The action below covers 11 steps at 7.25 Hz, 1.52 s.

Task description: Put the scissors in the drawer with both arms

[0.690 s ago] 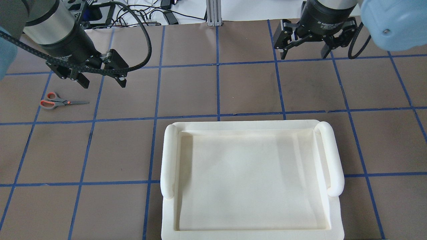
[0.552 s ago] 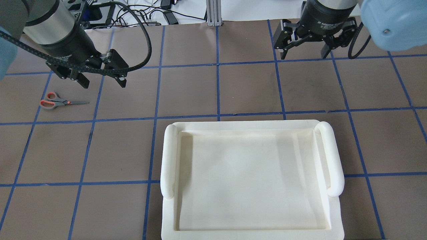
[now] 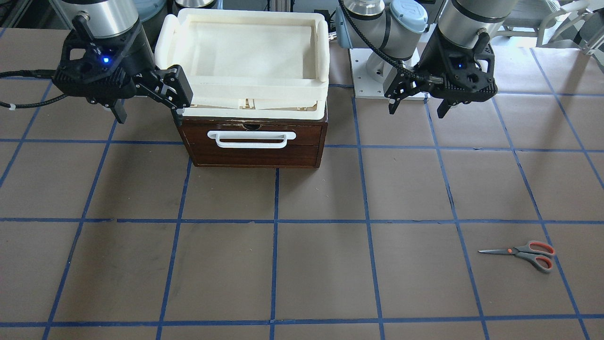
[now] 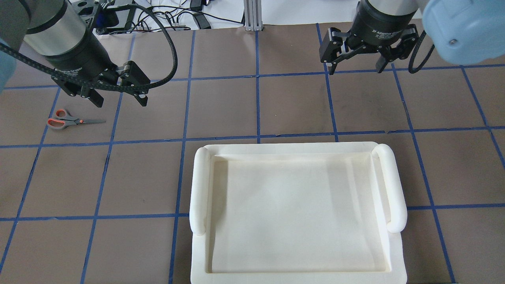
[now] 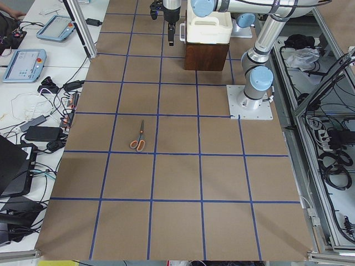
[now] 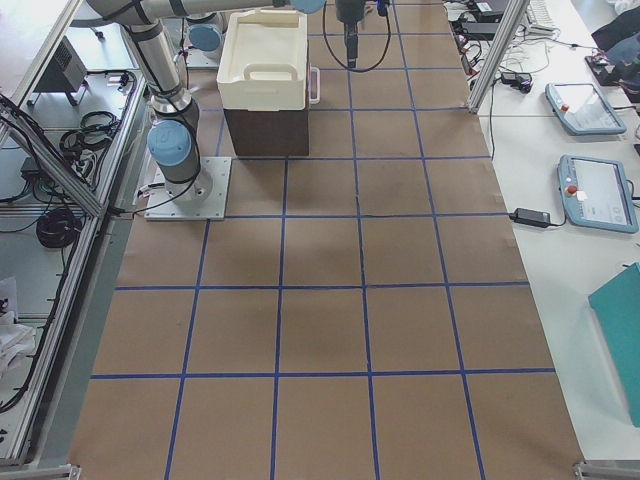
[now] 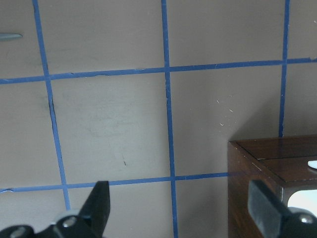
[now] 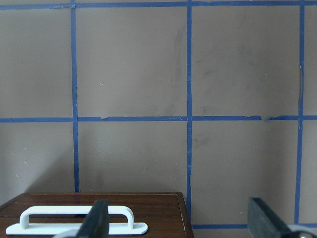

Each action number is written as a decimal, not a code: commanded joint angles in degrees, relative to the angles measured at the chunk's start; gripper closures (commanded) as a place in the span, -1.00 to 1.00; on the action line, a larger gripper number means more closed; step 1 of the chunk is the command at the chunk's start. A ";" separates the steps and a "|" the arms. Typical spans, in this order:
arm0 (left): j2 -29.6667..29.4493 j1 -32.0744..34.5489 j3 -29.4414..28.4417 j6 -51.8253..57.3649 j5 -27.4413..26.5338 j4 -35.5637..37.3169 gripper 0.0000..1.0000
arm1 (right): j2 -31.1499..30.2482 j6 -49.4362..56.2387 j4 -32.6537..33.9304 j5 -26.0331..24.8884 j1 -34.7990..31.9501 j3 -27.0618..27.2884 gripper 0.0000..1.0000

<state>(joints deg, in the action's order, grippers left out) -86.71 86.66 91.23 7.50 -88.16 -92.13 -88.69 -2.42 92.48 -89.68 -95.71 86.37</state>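
Both arms have shifted slightly: right pincer (image 4: pixel 354 70) edges toward centre, left pincer (image 4: pixel 118 101) barely moves. Both are spread and empty. Scissors (image 4: pixel 73 120) lie flat on the desk (image 4: pixel 276 110) near the left pincer. Drawer (image 3: pixel 252 141) is closed. Likely only the approach so far.

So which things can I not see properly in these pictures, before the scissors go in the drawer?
- Inside of the drawer: hidden in the front-facing view, because the drawer is shut.
- The drawer in the overhead view: wholly covered by the foam tray that lies on top.
- The scissors in the left wrist view: only the blade tip shows, and the left edge cuts off the rest.
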 commanded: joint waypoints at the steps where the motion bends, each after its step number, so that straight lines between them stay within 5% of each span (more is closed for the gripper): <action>1: -0.57 -3.23 0.52 10.81 -3.21 -0.15 -1.00 | 0.88 15.26 0.15 2.13 -4.30 3.44 -1.00; 4: -1.88 -16.64 5.79 41.67 -5.53 2.73 -1.00 | 9.55 43.31 0.94 10.02 -5.63 6.36 -1.00; 8: -11.80 -27.13 6.33 77.59 -5.97 9.60 -1.00 | 13.54 67.33 2.09 7.69 -8.79 5.30 -1.00; 11: -20.40 -29.62 5.80 102.89 -5.89 27.55 -1.00 | 17.05 70.00 2.70 2.69 -13.00 5.21 -1.00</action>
<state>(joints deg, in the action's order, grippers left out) -103.44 57.55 97.22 99.55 -94.11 -72.57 -73.04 65.87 94.93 -84.61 -106.92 91.61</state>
